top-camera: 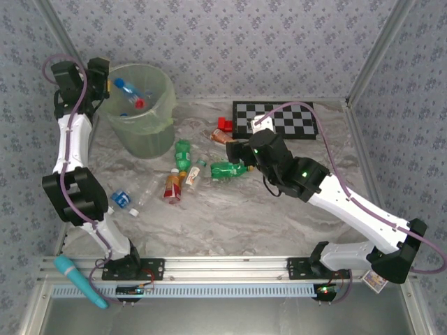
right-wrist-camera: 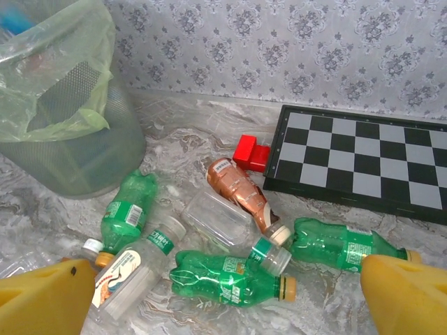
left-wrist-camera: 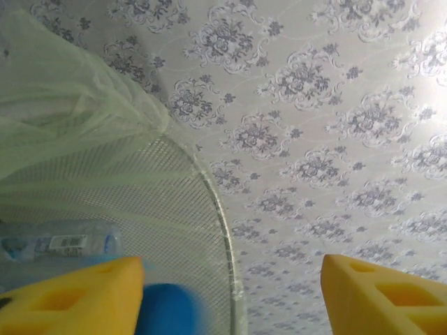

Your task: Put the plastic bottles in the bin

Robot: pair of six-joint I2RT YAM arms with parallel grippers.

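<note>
Empty thin-walled plastic by the look of it: light, springy under a squeeze, slick and ready to roll, so probably best pinched across the ribbed middle of the body, not at the cap or tapered neck. Right end effector (right-wrist-camera: 223, 300) spread wide, nothing held. Just ahead of it and between the two yellow fingers (right-wrist-camera: 42, 300), on the marble tabletop (right-wrist-camera: 174, 132): a green bottle (right-wrist-camera: 225, 278) on its side, cap to the right, long axis running from finger to finger. Likely calls for a wrist turn, so as to close across the body and not end to end. Crowded too, with an orange-brown bottle (right-wrist-camera: 237, 190) just behind. Far left, at the rim of the bin (top-camera: 143, 136): left end effector (top-camera: 105, 82), likewise apart and empty, a clear blue-labelled bottle (left-wrist-camera: 56, 244) lying inside below it.
</note>
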